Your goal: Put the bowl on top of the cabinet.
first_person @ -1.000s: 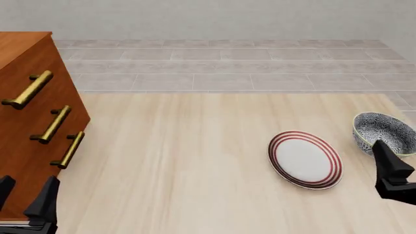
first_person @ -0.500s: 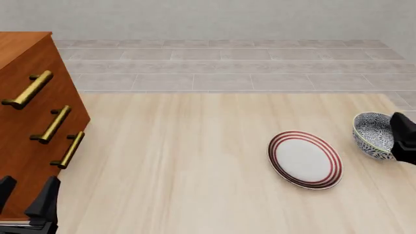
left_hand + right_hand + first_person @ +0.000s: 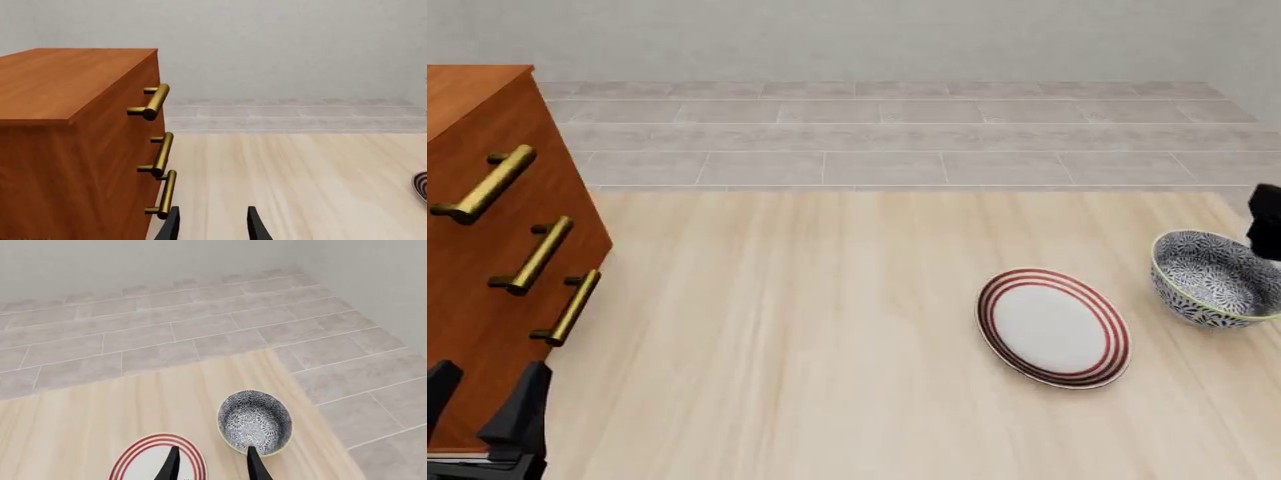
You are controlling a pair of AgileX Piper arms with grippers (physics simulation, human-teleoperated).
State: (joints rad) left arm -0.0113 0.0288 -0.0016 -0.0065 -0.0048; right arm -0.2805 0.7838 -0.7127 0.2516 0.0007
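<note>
Bowl, deep round ceramic with dense dark blue-and-white floral pattern and thin pale yellowish rim point(image 3: 1216, 280), sits upright on the pale wood-grain counter point(image 3: 827, 330) at roughly 3 o'clock in the front view, close to the counter's right edge. Flat white plate with red rings point(image 3: 1053, 327) lies just beside it toward 9 o'clock, apart, not touching. Large reddish-brown wooden cabinet point(image 3: 481, 230) with three brass bar handles point(image 3: 530, 256) stands at 9 o'clock on the counter, well apart from the bowl; its top is bare in the left wrist view. Right end effector point(image 3: 211, 462): fingers parted, nothing between them, above the counter; in the right wrist view one fingertip overlaps the bowl's near rim and the other overlaps the plate, contact cannot be told. In the front view only a dark piece of the right arm shows at the right edge, above the bowl. Left end effector point(image 3: 211, 225): fingers parted, holding nothing, low at 7 o'clock just beside the cabinet's front. Grey tiled floor point(image 3: 894, 140) runs beyond the counter's far edge.
</note>
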